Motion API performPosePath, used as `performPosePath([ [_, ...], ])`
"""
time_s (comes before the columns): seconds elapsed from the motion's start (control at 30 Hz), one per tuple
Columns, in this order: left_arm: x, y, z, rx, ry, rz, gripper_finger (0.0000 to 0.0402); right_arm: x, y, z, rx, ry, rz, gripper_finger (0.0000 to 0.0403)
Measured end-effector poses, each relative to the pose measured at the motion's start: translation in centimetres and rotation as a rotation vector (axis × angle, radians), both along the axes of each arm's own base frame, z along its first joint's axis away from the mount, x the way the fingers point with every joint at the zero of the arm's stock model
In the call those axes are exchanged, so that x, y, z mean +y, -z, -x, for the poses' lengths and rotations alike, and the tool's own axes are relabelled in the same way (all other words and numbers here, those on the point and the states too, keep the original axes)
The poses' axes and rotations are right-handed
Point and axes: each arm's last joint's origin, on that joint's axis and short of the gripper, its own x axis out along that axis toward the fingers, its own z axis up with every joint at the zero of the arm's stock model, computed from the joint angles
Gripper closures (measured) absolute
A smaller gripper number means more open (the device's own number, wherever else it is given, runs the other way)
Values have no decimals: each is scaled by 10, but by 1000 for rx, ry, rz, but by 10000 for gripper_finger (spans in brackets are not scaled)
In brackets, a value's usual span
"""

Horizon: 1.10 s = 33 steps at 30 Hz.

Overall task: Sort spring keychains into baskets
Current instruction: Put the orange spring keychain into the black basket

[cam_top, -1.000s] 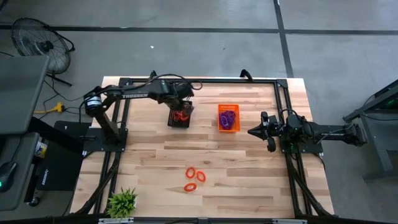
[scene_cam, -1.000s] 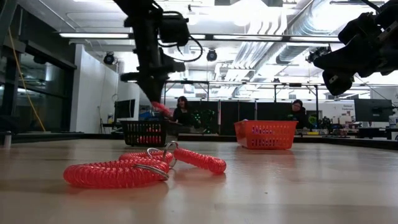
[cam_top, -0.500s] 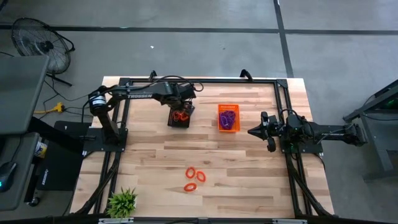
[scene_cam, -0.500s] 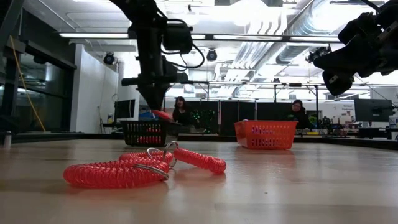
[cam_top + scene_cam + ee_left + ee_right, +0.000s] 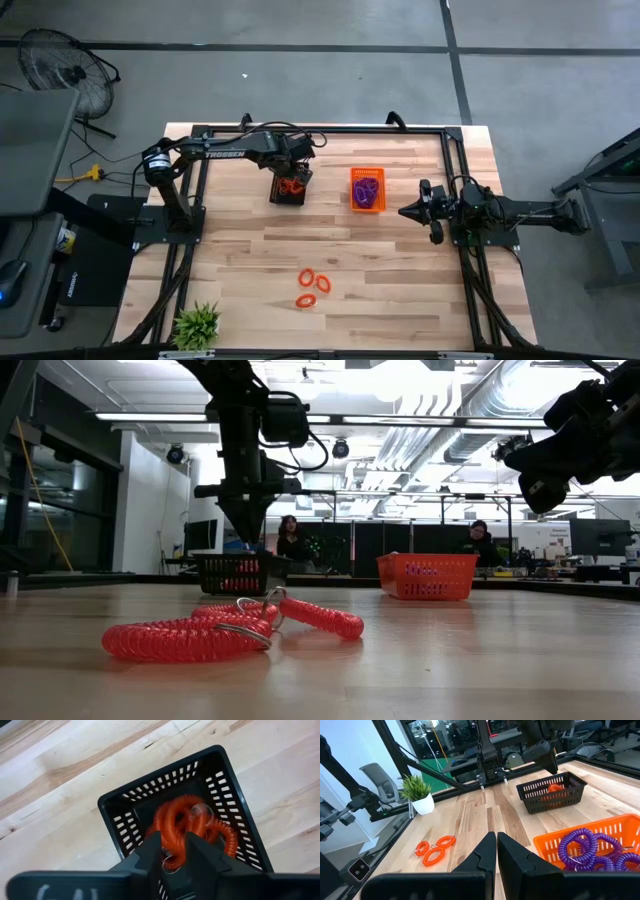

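A wooden table (image 5: 380, 260) seen from above, with 2 dark robot arms reaching in from either side. The left gripper (image 5: 173, 851) hangs directly over the black basket (image 5: 288, 187), its fingers parted by a narrow gap with nothing between them. A heap of orange-red coiled keychains (image 5: 192, 827) lies in the basket just beneath, which suggests the gripper is placed there to let one drop in.

The right gripper (image 5: 496, 851) waits near the table's right edge, just beside the orange basket (image 5: 367, 189), fingers closed together and empty. That basket holds purple keychains (image 5: 587, 850), so the sorting appears to go by colour: orange-red into black, purple into orange.

3 orange-red keychains (image 5: 312, 287) lie loose on the bare wood toward the front of the table, well apart from both baskets. In the table-level view they sit close to the camera. By this judgement they are the last to collect. A small potted plant (image 5: 197, 325) stands at the front left corner.
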Motion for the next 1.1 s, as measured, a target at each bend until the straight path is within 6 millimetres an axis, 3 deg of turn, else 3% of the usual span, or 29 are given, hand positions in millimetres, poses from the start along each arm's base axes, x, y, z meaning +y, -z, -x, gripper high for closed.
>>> performPosePath([
  [0.33, -4, 0, -2, -23, 102, 92, 296, 0, 0, 0, 0, 0, 0, 392],
  [0.5, -24, 1, -6, -12, 183, 162, 296, 0, 0, 0, 0, 1, 0, 392],
  [0.67, -60, 3, -9, 37, 242, 220, 296, 0, 0, 0, 0, 0, 0, 392],
  [1.1, -192, 1, -14, -104, -15, 324, 296, 0, 0, 0, 0, 0, 0, 392],
])
